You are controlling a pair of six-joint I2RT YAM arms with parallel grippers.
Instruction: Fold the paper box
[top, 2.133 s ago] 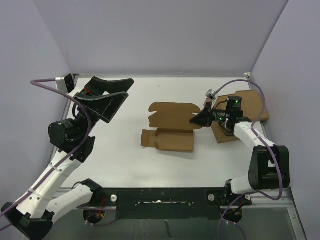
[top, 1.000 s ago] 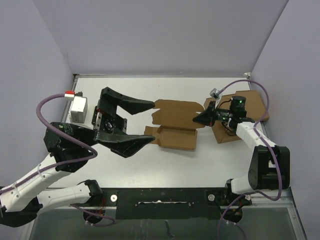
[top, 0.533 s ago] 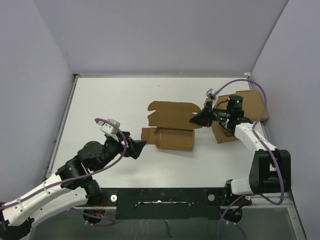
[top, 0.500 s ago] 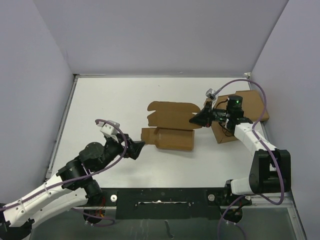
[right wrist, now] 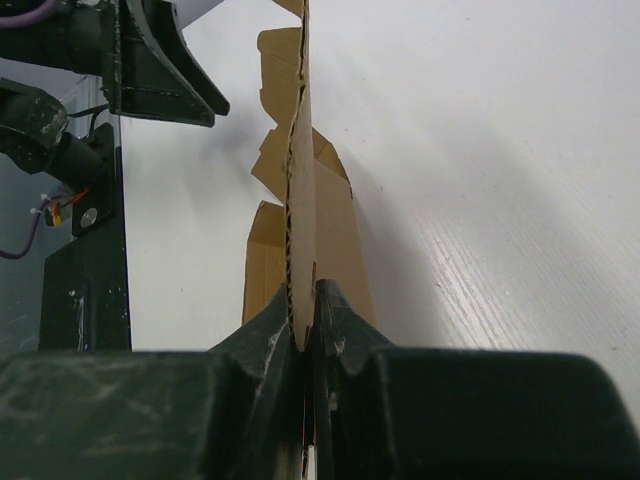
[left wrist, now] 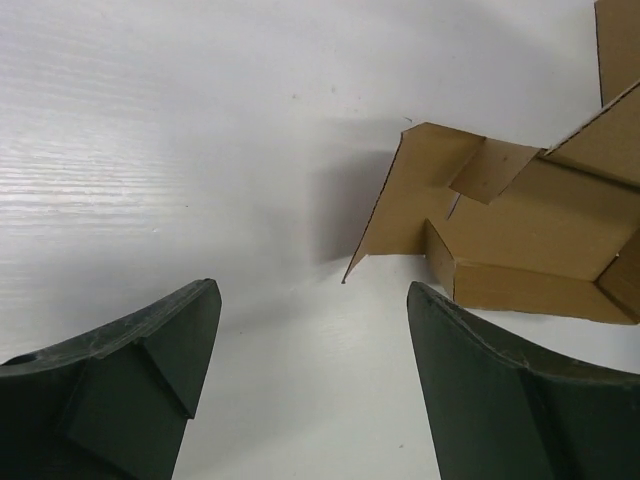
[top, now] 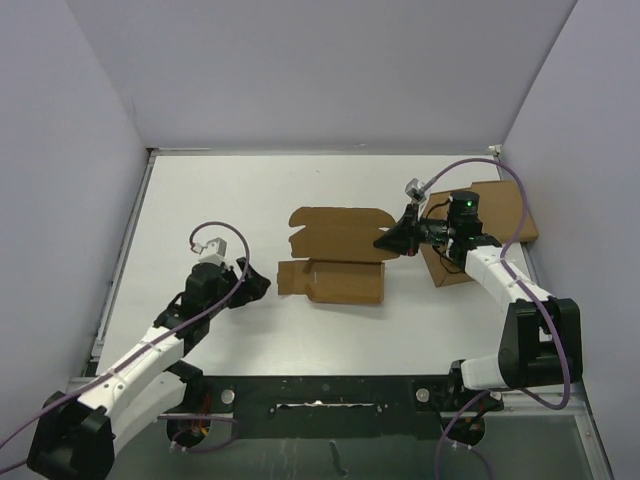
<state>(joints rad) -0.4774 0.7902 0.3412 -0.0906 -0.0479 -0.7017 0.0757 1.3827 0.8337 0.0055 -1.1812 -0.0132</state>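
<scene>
Here, seen from above, a white table (top: 200,200) is enclosed by pale lavender walls, with two robot arms mounted at its near edge.

The paper box (top: 335,255) lies at the middle of the table. It is a brown die-cut cardboard sheet, only partly folded. Its far half is held up off the table, with rounded flaps along the far edge. Its near half forms a shallow, narrow trough with raised walls, and a small flap sticks out at the trough's left end.

The right gripper (top: 386,243) reaches in from the right side and pinches the right edge of the sheet's far half. In the right wrist view the right gripper (right wrist: 303,320) has its two dark fingers pressed tightly together on the thin cardboard edge, and the paper box (right wrist: 300,150) runs straight away from the camera.

The left gripper (top: 262,284) sits low over the table just left of the trough's left flap, apart from it. In the left wrist view the left gripper (left wrist: 312,292) has its jaws spread wide with only bare table between them. The paper box (left wrist: 520,240) lies just beyond the right fingertip, its end flap tilted up and casting a shadow.

At the far right a larger flat cardboard slab (top: 505,210) lies on the table. A squat brown box (top: 445,270) rests there too, partly hidden under the right arm.
</scene>
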